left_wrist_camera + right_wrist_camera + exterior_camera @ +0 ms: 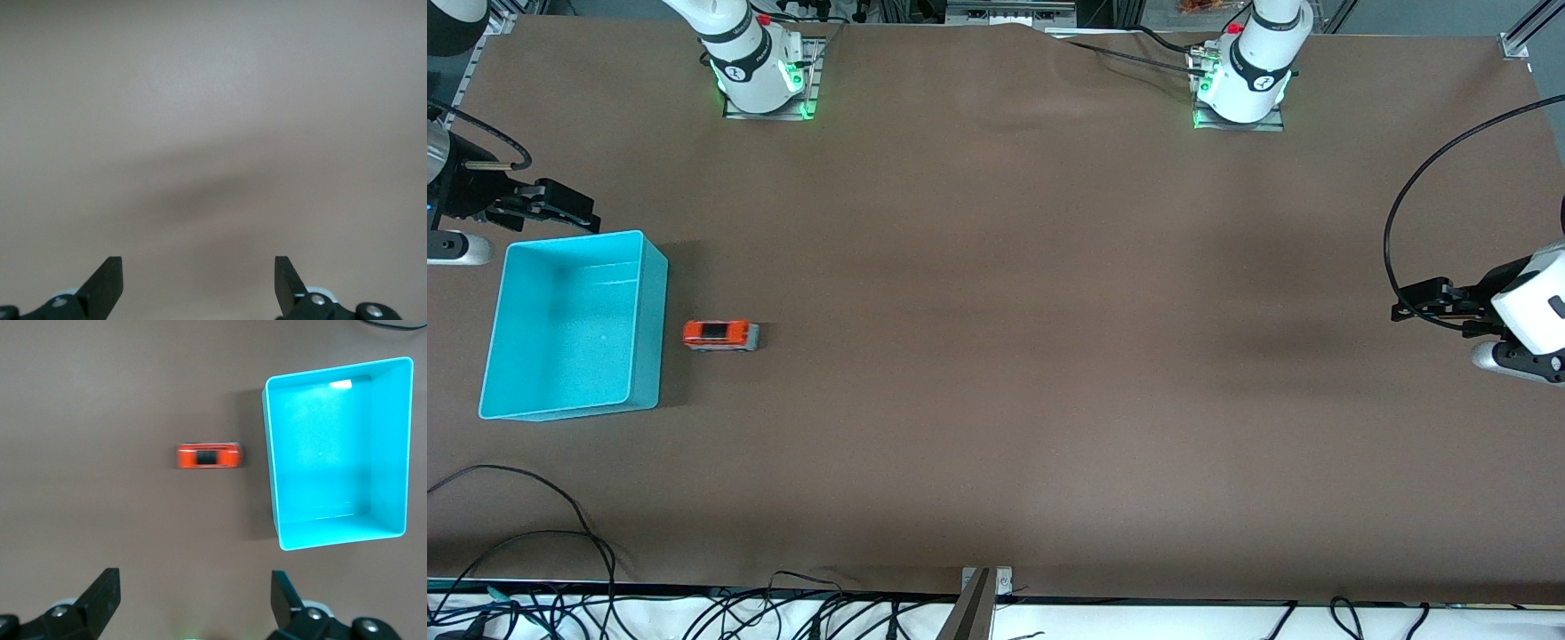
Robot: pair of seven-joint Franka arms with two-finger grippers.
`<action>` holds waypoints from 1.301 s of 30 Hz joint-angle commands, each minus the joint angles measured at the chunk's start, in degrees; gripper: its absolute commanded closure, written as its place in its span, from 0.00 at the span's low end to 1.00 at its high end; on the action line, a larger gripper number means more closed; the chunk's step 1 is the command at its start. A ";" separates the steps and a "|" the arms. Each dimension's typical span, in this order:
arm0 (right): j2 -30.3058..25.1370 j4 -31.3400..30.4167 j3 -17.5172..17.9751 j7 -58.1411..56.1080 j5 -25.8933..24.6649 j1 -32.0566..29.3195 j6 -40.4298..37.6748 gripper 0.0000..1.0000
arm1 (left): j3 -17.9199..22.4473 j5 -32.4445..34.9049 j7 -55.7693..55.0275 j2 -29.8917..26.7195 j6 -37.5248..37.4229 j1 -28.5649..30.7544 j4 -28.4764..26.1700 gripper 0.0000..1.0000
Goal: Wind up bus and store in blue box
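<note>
Bus (pixel 721 335) sits on its wheels on the bare table (pixel 996 356), just beside the long wall of the box (pixel 574 324) but not touching it, on the side toward the left arm's end. It lies lengthwise away from that wall, which leaves both its flanks free for a pinch across the body; that looks like the easiest grasp. The box stands upright and holds nothing, its open top ready to take the toy once it is wound. Nothing is done yet, I judge: the bus is untouched and neither arm is near it.

Farther from the front camera, the right gripper (pixel 560 211) hangs over the table at the box's upper corner, fingers spread wide and holding nothing; its wrist view looks straight down on bus (pixel 208 457) and box (pixel 337 453), so it seems the arm best set to reach. The left gripper (pixel 1427 302) waits over bare table at its own end, well apart from both, equally wide (pixel 199 287) and empty.
</note>
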 commanded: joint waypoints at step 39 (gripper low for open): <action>0.11 1.46 0.40 0.85 -0.88 0.69 -1.25 0.00 | 14.11 0.68 -0.92 -23.84 14.22 -16.39 -26.87 0.00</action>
